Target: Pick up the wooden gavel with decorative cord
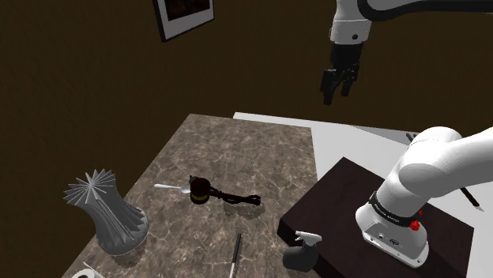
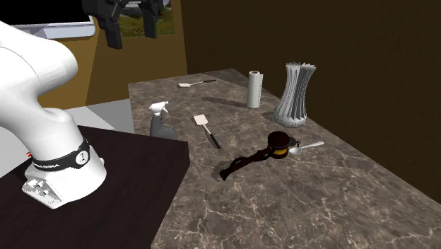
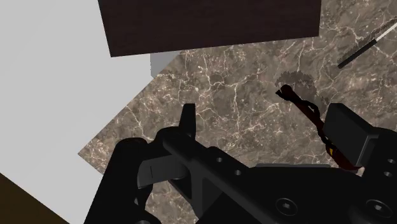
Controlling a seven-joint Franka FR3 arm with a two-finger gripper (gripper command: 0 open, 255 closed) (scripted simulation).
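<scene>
High over the back edge of the worktop, my all-black two-finger gripper (image 1: 338,85) hangs with its fingers spread wide and nothing between them. Well below it, the dark brown wooden gavel with a twisted cord along its slim handle (image 1: 222,195) lies flat on the brown marble-patterned counter with pale veins (image 1: 237,146), far from the fingers. Its rounded, turned head carries a gold band, and the handle points towards the dark, wood-grained stand box (image 1: 340,193). On the wrist view I see the handle run in behind one fingertip. A small pale metal spoon (image 1: 169,187) lies just beside the gavel's head. Farther out stands a grey pleated vase with a narrow waist and flared, ribbed top (image 1: 111,212). Near the stand's corner is a dark grey spray bottle with a pale trigger (image 1: 302,253), and beside it a slim spatula with a black handle (image 2: 207,128). A white paper-towel roll (image 2: 254,88) stands upright near the vase
</scene>
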